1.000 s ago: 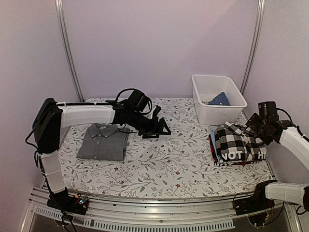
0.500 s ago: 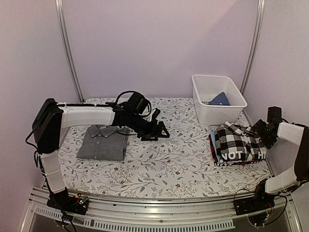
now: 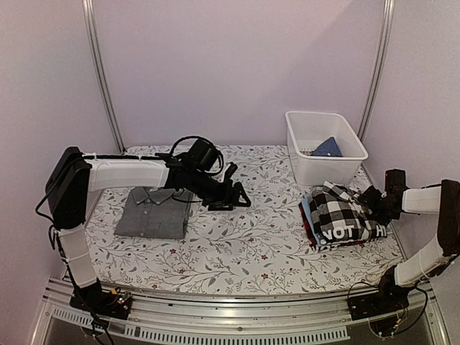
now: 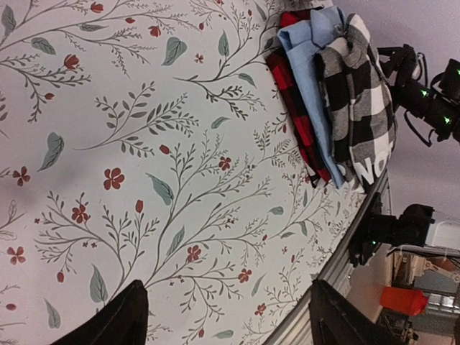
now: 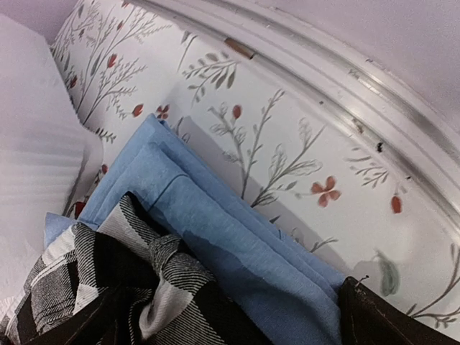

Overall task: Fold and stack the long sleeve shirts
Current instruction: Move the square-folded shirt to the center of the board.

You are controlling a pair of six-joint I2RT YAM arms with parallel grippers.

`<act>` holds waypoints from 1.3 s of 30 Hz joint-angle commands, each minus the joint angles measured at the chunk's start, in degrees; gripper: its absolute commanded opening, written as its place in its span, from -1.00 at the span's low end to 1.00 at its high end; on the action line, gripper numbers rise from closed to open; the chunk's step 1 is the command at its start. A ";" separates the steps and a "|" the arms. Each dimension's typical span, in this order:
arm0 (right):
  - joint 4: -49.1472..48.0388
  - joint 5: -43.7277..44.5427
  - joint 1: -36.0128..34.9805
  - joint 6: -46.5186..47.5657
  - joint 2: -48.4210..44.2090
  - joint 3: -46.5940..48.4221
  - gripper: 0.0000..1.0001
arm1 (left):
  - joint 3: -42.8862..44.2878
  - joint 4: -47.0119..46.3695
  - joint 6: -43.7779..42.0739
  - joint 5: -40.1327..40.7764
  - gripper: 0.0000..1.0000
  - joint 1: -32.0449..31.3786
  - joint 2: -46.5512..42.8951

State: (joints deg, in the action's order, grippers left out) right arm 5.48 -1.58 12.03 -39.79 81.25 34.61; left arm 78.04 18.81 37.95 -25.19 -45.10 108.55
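Note:
A plain grey button-up shirt [image 3: 153,213] lies folded flat at the left. At the right is a stack of folded shirts [image 3: 343,215]. A black-and-white checked one [image 4: 363,100] with white letters "NOT" lies on top, over a pale blue one [image 5: 237,244] and a red checked one [image 4: 295,100]. My left gripper [image 3: 236,190] hovers open over the middle of the table with nothing between its fingers [image 4: 133,316]. My right gripper [image 3: 374,201] stands open and low at the stack's right edge. Pale blue and checked cloth [image 5: 108,280] lies between its fingers [image 5: 388,316].
A white basket [image 3: 356,151] stands at the back right behind the stack, with a blue cloth [image 3: 328,147] inside. Flowered cloth [image 3: 251,244] covers the table. A metal rail [image 5: 359,93] runs along the right edge close to my right gripper.
My right gripper has come down from above the stack to its right edge. The stack has slid a little to the left. My left gripper has barely moved.

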 commanded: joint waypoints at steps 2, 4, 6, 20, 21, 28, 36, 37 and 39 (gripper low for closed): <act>-0.80 -2.73 -8.57 -6.84 -1.39 -4.13 0.98 | -0.64 -0.38 -0.73 -0.41 0.54 0.49 -1.59; -0.73 -1.74 -11.38 -10.24 -2.27 -5.01 0.98 | -1.20 -0.54 -0.77 -0.54 0.54 0.77 -1.82; -1.60 -1.06 -15.15 -13.29 -3.37 -6.56 0.98 | -2.22 -0.97 -0.73 -0.97 0.54 1.16 -2.19; -1.18 16.52 -54.02 -44.94 0.53 -0.57 0.98 | -13.23 -3.20 -2.15 -4.37 0.54 5.52 -8.83; -0.47 16.91 -54.72 -45.07 1.28 0.24 0.98 | -14.25 -3.23 -2.32 -4.72 0.54 5.67 -9.48; 6.04 16.54 -54.46 -30.23 0.19 3.40 0.98 | -21.80 -5.58 -1.47 -7.45 0.48 5.77 -12.84; 9.32 11.55 -51.07 -9.98 -14.73 0.54 0.98 | -29.73 -8.38 -0.42 -9.65 0.38 5.15 -18.15; 10.33 10.21 -51.06 -7.83 -15.97 0.93 0.98 | -30.37 -8.59 -0.30 -9.76 0.34 4.79 -17.89; 13.19 6.93 -51.12 -3.65 -17.26 2.72 0.98 | -31.04 -8.98 0.48 -9.64 0.22 4.04 -16.67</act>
State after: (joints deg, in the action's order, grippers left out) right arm 13.63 10.85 -39.24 -55.18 67.13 35.62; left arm 48.71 12.56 37.63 -33.43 -40.03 91.59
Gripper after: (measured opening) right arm 0.989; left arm 0.648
